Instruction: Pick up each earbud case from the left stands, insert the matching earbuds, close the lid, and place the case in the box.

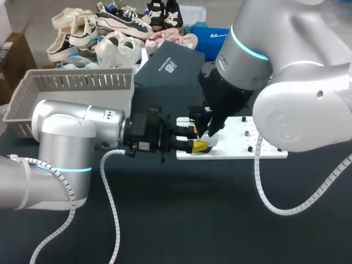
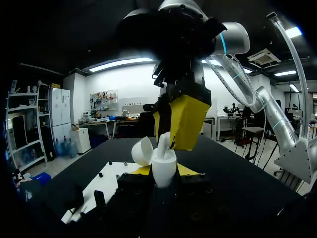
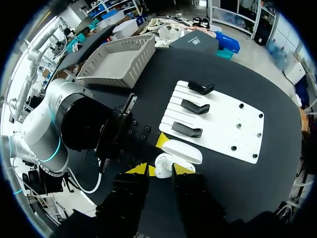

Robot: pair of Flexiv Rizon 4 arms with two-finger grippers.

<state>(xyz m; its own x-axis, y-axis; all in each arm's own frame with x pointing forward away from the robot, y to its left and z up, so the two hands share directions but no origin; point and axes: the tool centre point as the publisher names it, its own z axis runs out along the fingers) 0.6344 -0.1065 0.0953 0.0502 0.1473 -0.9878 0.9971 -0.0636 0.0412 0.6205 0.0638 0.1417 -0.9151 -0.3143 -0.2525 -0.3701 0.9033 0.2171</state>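
The left claw (image 1: 196, 138) reaches in from the left side of the tabletop (image 1: 192, 220). It lies low and flat, near the middle. It is pinching a small white earbud case (image 2: 163, 171), with one yellow tip on each side of it. The case stands up straight. Its lid (image 2: 141, 151) is open and tipped back to one side.

The right claw (image 3: 161, 169) comes down from above, right over the open case. It is letting go of a white earbud (image 2: 164, 141) between its yellow tips. The low end of the earbud is at the mouth of the case. I cannot tell how far in it sits.

The case is held just over the near left corner of a flat white board (image 3: 233, 119). The board lies a bit right of the middle of the tabletop. Three black stands (image 3: 194, 106) sit in a row on the board, on the side closer to the left arm. Some small black pegs (image 3: 237, 125) are on its other side.

A grey basket (image 1: 71, 82) with slotted walls sits at the far left corner of the tabletop, behind the left arm. A dark box (image 1: 165, 69) sits at the far edge, near the middle, beside the basket. Both are well apart from the case.
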